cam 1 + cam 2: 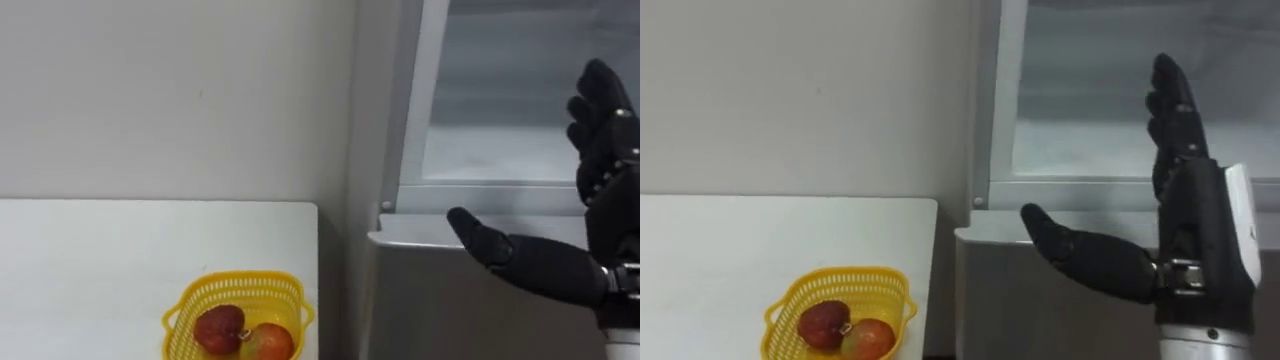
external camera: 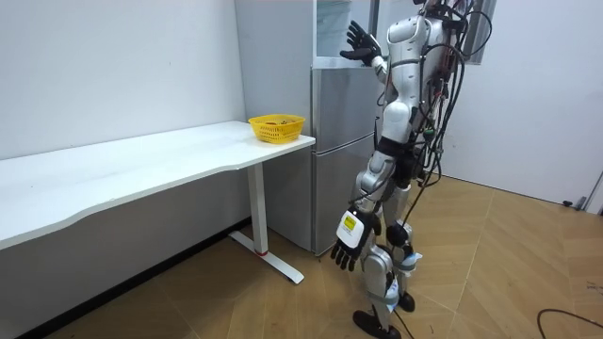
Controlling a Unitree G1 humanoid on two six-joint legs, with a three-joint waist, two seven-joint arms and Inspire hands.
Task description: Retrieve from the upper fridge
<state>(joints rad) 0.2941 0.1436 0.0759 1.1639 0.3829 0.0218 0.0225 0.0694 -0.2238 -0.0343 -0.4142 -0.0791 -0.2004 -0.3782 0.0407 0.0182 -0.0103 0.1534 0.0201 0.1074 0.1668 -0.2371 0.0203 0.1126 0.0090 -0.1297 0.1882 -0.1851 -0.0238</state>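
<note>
A long white table (image 1: 100,260) stands against a pale wall on a wooden floor (image 2: 490,264). At the table's right end sits a yellow plastic mesh basket (image 1: 235,280) holding a dark red fruit (image 1: 219,328) and a red-and-yellow fruit (image 1: 268,342), just beside a tall grey fridge (image 2: 339,141). The robot stands before the fridge, whose upper compartment (image 1: 500,120) shows as a pale recess in a light frame above the grey lower door. Its black right hand (image 1: 1185,215) is raised in front of that recess, fingers straight up, thumb spread wide and holding nothing, while its left hand (image 2: 348,250) hangs by its thigh, fingers loose and empty.
</note>
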